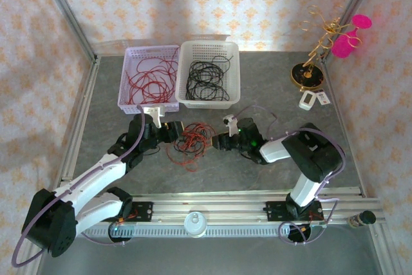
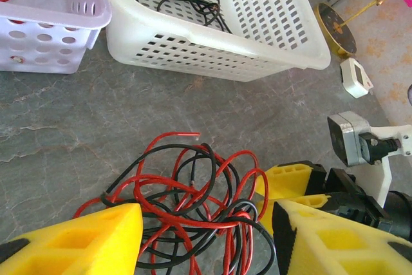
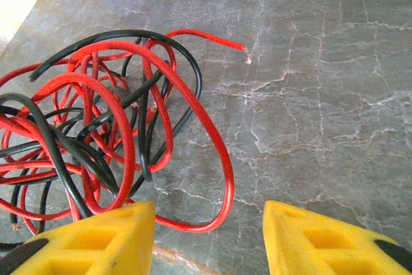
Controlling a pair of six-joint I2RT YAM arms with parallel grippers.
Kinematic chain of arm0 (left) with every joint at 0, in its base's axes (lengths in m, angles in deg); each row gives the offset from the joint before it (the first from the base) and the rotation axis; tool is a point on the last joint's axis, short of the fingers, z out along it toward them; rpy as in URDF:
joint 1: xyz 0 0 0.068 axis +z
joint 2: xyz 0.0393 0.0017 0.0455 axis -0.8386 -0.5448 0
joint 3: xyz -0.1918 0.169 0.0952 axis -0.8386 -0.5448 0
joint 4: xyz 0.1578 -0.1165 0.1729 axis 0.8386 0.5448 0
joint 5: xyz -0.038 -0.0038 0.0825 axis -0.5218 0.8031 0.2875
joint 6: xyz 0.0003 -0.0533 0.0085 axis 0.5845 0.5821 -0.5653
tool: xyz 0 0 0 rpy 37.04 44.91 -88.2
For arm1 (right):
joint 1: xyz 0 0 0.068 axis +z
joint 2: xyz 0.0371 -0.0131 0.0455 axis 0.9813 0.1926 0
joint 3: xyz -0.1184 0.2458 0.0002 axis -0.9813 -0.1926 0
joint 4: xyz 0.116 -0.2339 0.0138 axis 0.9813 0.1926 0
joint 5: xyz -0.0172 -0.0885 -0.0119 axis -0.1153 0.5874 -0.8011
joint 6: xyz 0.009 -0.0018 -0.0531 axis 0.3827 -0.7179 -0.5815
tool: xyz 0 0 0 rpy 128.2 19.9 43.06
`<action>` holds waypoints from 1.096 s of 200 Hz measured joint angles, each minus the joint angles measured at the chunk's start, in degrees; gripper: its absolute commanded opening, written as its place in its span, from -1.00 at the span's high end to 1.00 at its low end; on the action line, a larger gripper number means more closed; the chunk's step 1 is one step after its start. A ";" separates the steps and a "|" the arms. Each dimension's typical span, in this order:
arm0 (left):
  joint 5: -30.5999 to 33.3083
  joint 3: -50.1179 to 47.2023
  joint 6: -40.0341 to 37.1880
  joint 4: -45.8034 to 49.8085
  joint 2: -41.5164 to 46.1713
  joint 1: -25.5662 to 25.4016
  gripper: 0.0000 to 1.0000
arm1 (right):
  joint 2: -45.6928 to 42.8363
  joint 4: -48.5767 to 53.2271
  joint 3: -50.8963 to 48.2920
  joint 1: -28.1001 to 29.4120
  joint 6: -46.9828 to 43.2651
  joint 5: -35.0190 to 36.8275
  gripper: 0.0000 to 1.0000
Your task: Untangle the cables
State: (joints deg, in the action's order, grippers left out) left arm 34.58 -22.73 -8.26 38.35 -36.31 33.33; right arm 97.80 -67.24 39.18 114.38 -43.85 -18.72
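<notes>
Left pincer (image 2: 207, 220) sits over the grey worktop (image 1: 270, 94) with its yellow fingers (image 2: 77, 239) apart. The cables (image 2: 187, 201), a clump of red and black loops, lie below and beyond them without being pinched. Right pincer (image 3: 209, 214) faces it from the right with its jaws apart too. One wide red loop of the clump curves into that gap and lies flat on the stone-patterned surface. A loose red end sticks out of the tangle on its far side.

From above, the clump lies near the middle of the worktop, directly between the two pincers, with a few red strands trailing toward the near left. On the far side of it two baskets stand side by side. The lavender basket (image 1: 148, 105) on the left holds red wires (image 1: 151, 75), and the white basket (image 1: 207, 103) on the right holds black wires (image 1: 207, 78).
</notes>
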 measured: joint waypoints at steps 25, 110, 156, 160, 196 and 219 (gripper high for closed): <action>-0.02 0.04 0.00 0.00 0.00 0.00 -0.13 | 1.49 -2.36 0.02 -0.07 0.35 -1.27 0.24; 0.09 0.55 -0.20 0.04 -0.44 0.00 -0.14 | 0.15 -4.66 -0.87 -0.02 0.13 -4.81 1.00; -1.57 2.43 -2.75 0.24 -2.27 -1.14 -0.16 | -10.64 0.72 -2.19 0.00 -2.36 -1.70 1.00; -1.81 2.75 -3.08 0.20 -2.71 -1.25 -0.16 | -11.61 1.16 -2.19 0.00 -2.67 -1.42 1.00; -4.33 5.53 -7.13 0.24 -8.22 -2.27 -0.18 | -19.04 6.23 -2.16 0.00 -5.51 1.49 1.00; -6.67 7.67 -11.21 0.24 -11.78 -2.91 -0.29 | -22.18 10.78 -1.73 0.00 -7.43 3.17 1.00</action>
State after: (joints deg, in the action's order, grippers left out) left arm 27.92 -15.05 -19.47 38.60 -48.09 30.42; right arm 75.61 -56.47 37.46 114.38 -51.28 -15.55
